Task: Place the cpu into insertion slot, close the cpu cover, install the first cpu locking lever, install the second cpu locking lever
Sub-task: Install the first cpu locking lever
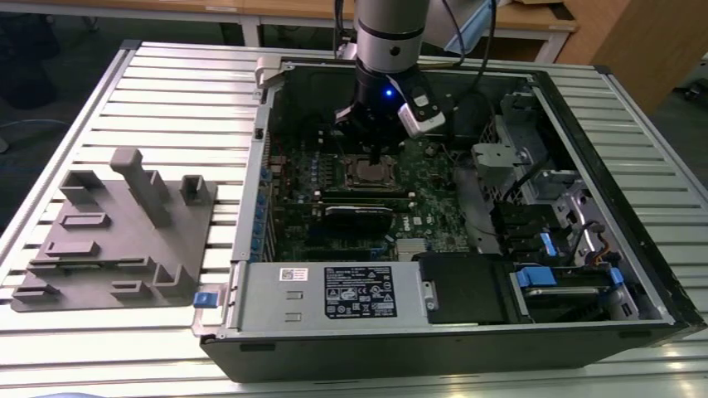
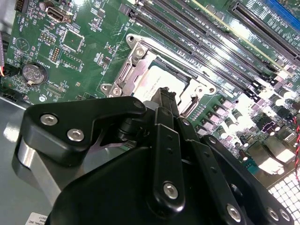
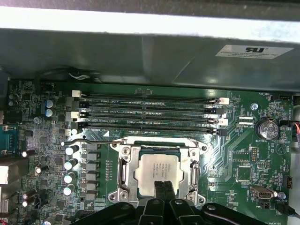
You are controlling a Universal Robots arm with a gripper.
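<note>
First wrist view, one cpu framed by one cpu cover, two fingers together

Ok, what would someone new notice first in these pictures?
The arm reaching down into the open computer case on the slatted table, mid-frame in the exterior view. Then the silver cpu, framed by the metal cpu cover, with the black gripper right at its edge in the first wrist view.

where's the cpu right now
In the first wrist view the cpu lies flat inside the metal cover, beside the long memory slots, with the gripper over its edge.
</note>
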